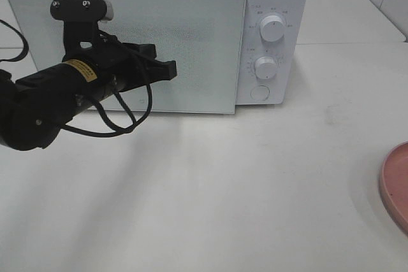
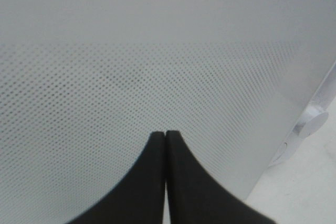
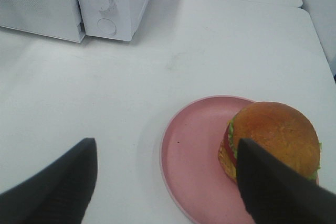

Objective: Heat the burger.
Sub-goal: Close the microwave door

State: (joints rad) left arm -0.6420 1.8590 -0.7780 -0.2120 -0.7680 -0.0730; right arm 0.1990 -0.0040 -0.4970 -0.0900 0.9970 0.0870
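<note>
The burger (image 3: 273,137), with a golden-brown bun, green lettuce and red tomato, sits on a pink plate (image 3: 194,145) in the right wrist view. My right gripper (image 3: 167,148) hangs open above the plate's near side, one finger beside the burger, holding nothing. The burger is out of the exterior high view, where only the pink plate's rim (image 1: 398,186) shows at the right edge. My left gripper (image 1: 171,68) is shut and empty, its tips (image 2: 166,134) right at the dotted door of the white microwave (image 1: 191,36).
The microwave door's right edge stands slightly forward of the control panel, which carries two knobs (image 1: 273,28) (image 1: 265,67) and a round button (image 1: 259,93). The microwave (image 3: 105,3) also shows far off in the right wrist view. White tabletop (image 1: 223,189) lies in front.
</note>
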